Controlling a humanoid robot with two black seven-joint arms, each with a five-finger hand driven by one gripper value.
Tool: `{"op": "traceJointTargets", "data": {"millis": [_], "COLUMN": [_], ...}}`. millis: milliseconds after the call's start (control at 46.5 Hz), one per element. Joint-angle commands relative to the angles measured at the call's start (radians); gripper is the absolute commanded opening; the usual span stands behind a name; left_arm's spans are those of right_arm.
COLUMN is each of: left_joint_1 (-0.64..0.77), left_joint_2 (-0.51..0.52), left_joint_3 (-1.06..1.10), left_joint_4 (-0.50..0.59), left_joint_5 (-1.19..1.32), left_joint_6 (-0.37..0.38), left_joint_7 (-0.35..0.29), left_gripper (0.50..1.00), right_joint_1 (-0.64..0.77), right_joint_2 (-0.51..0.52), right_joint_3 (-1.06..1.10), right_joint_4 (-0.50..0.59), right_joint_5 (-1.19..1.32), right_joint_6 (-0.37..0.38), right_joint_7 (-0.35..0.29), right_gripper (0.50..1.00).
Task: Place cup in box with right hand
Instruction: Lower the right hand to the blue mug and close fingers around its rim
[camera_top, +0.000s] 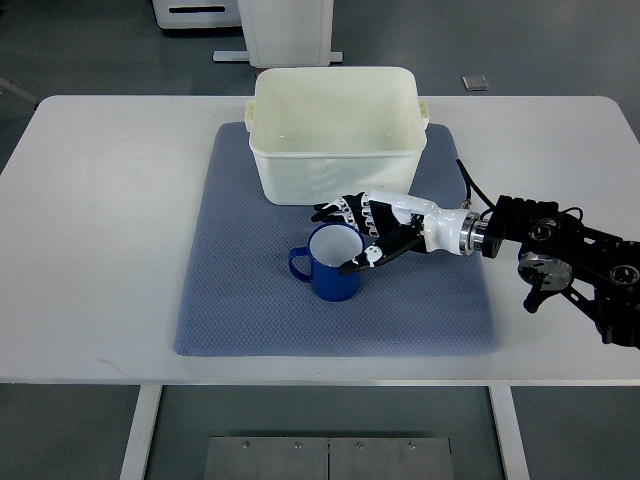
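White table (110, 250) with rounded corners, its top spanning nearly the full width of the view. A blue-grey textured mat (250, 300) lies flat on the middle of the table, directly beneath the right hand (375, 232), and extends beyond it on every side. Bare tabletop borders the mat to the left, to the right under the robot's forearm, and along the near edge. On the mat stand a cream plastic box (335, 135), just beyond the hand, and a blue cup (332, 265), at the fingertips on the hand's left.
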Motion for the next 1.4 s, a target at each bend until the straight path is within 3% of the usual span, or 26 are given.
{"op": "traceJointTargets", "data": {"millis": [0,517,969,1055,1141,1184,1227,1249,1378], "left_joint_1": [0.0,0.0,0.0,0.0,0.0,0.0,0.0,0.0,0.0], "left_joint_2": [0.0,0.0,0.0,0.0,0.0,0.0,0.0,0.0,0.0], "left_joint_3": [-0.001,0.0,-0.001,0.0,0.0,0.0,0.0,-0.001,-0.001], "left_joint_4": [0.0,0.0,0.0,0.0,0.0,0.0,0.0,0.0,0.0], "left_joint_5": [0.0,0.0,0.0,0.0,0.0,0.0,0.0,0.0,0.0], "left_joint_6": [0.0,0.0,0.0,0.0,0.0,0.0,0.0,0.0,0.0], "left_joint_7": [0.0,0.0,0.0,0.0,0.0,0.0,0.0,0.0,0.0], "left_gripper": [1.0,1.0,1.0,1.0,1.0,1.0,1.0,1.0,1.0], "right_joint_1": [0.0,-0.02,-0.034,-0.038,-0.038,-0.038,-0.038,-0.038,-0.038], "right_joint_2": [0.003,0.031,0.06,0.06,0.06,0.059,0.059,0.057,0.072], "right_joint_3": [-0.001,-0.036,-0.038,-0.045,-0.053,-0.057,-0.07,-0.077,-0.096], "right_joint_4": [0.0,-0.006,-0.044,-0.044,-0.044,-0.044,-0.044,-0.044,-0.06], "right_joint_5": [0.0,0.0,0.001,0.001,0.001,0.001,0.001,0.001,0.001], "right_joint_6": [-0.001,-0.042,-0.09,-0.09,-0.09,-0.088,-0.088,-0.088,-0.096], "right_joint_7": [0.0,0.002,0.066,0.08,0.1,0.115,0.125,0.126,0.126], "right_gripper": [1.0,1.0,0.985,0.947,0.824,0.724,0.526,0.5,0.5]}}
